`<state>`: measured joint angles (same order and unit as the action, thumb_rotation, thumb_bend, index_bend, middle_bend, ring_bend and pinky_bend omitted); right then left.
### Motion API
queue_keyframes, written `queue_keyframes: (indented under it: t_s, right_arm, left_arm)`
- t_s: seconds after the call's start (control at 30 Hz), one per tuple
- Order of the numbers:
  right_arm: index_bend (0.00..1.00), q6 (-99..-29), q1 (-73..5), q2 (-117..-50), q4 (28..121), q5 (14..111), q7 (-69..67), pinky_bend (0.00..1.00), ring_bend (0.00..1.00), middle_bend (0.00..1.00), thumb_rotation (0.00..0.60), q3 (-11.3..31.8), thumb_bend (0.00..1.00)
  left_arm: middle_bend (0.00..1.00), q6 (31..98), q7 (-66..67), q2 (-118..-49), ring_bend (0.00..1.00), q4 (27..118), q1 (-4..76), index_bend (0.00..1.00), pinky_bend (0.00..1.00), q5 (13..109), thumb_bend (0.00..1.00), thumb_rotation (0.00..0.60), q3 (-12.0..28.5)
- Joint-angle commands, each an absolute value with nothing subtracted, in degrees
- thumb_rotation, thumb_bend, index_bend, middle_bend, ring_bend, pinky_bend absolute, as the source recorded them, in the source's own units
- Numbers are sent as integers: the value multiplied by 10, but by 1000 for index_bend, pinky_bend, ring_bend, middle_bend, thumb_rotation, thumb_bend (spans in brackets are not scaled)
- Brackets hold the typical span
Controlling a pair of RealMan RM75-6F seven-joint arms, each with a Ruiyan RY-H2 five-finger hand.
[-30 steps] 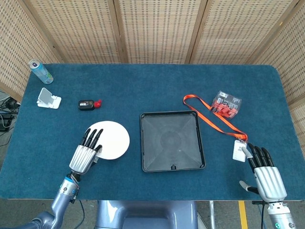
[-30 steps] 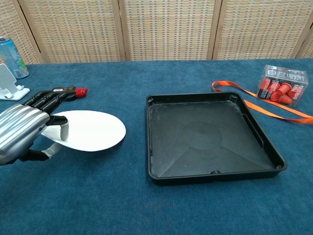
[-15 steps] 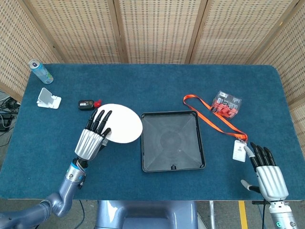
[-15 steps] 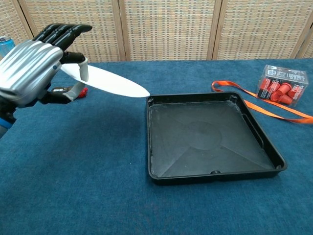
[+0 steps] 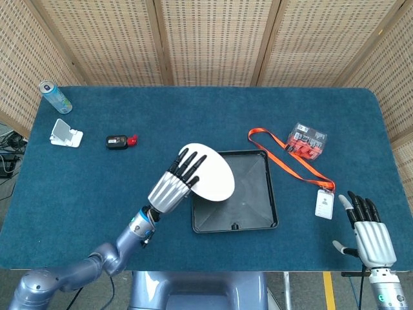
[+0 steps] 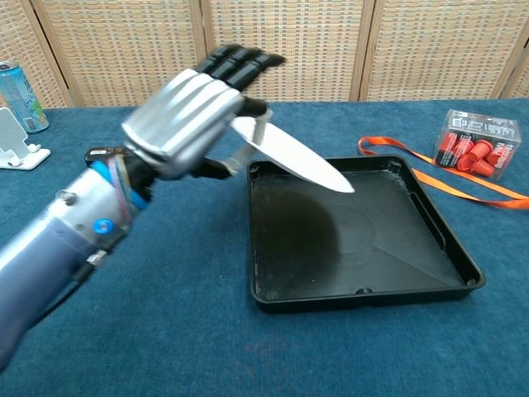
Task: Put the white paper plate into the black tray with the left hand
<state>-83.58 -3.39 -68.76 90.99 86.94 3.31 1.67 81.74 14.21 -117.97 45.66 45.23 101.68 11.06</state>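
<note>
My left hand [image 5: 175,181] [image 6: 194,116] holds the white paper plate [image 5: 210,171] [image 6: 291,160] by its left edge, fingers over the top and thumb beneath. The plate is in the air, tilted, over the left part of the black tray [image 5: 255,218] [image 6: 372,281]. The tray lies flat at the table's middle with nothing in it. My right hand [image 5: 370,232] hovers at the table's front right corner with its fingers apart, holding nothing; only the head view shows it.
An orange lanyard [image 5: 293,163] [image 6: 463,185] with a white badge [image 5: 323,205] lies right of the tray, beside a clear box of red cups [image 5: 307,140] [image 6: 476,141]. At the left are a drink can [image 5: 55,97] [image 6: 18,96], a white stand [image 5: 66,134] and a black-red device [image 5: 119,141].
My left hand lifted the plate off the table and carried it rightward, from left of the tray to above the tray's left part. The right hand moved slightly to the right.
</note>
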Motion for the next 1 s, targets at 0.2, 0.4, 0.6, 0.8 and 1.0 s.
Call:
queue_keyframes:
  t_s: [0.2, 0.4, 0.6, 0.8, 1.0]
  right_arm:
    - [0, -828, -35, -688, 899, 855, 19, 0, 0, 0, 600, 22, 131]
    - [0, -824, -35, -687, 892, 848, 8, 0, 0, 0, 600, 24, 132]
    - [0, -830, -33, -686, 895, 853, 10, 0, 0, 0, 600, 22, 132]
    - [0, -834, -33, -686, 905, 866, 19, 0, 0, 0, 600, 15, 131]
    - [0, -840, -32, -684, 917, 881, 25, 0, 0, 0, 600, 11, 131]
  left_arm:
    - [66, 773, 116, -1256, 0, 382, 517, 819, 0, 1002, 450, 600, 119]
    - [0, 711, 132, -1280, 0, 348, 530, 92, 0, 980, 62, 600, 103]
    - [0, 679, 162, -1256, 0, 383, 518, 0, 0, 955, 0, 600, 95]
    - [0, 714, 197, -1188, 0, 486, 461, 0, 0, 927, 0, 600, 88]
    - [0, 706, 256, -1116, 0, 590, 414, 0, 0, 896, 0, 600, 72]
